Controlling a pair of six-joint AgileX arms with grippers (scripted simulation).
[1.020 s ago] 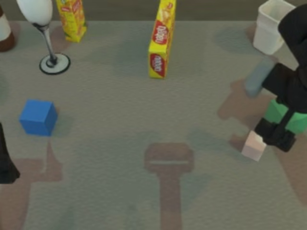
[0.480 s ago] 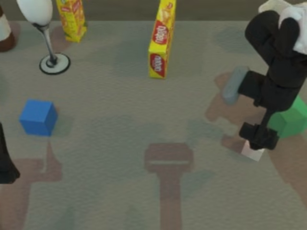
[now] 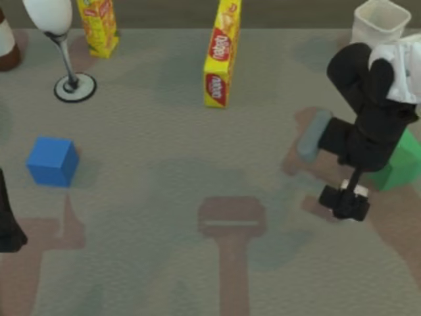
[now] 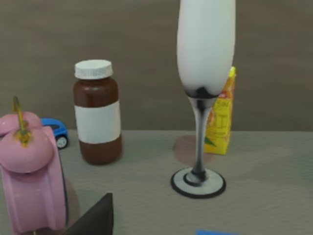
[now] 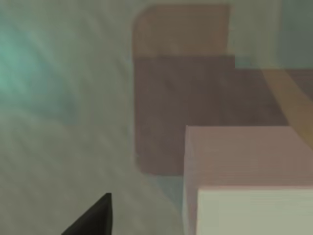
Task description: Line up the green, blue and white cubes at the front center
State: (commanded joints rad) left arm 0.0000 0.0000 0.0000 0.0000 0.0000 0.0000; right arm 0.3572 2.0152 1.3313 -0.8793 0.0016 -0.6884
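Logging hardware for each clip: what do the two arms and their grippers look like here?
The right arm is matte black with rounded, bulky links and a white segment near its upper end; its right gripper is a black, blocky two-finger unit. Of the left arm only a plain black sliver shows at the table's left edge. No cables or markings are visible.

Green cube [image 3: 402, 164], blue cube [image 3: 52, 160], off-white cube [image 5: 249, 181]; grey tabletop [image 3: 145, 197], reddish-brown T mark [image 3: 233, 230]
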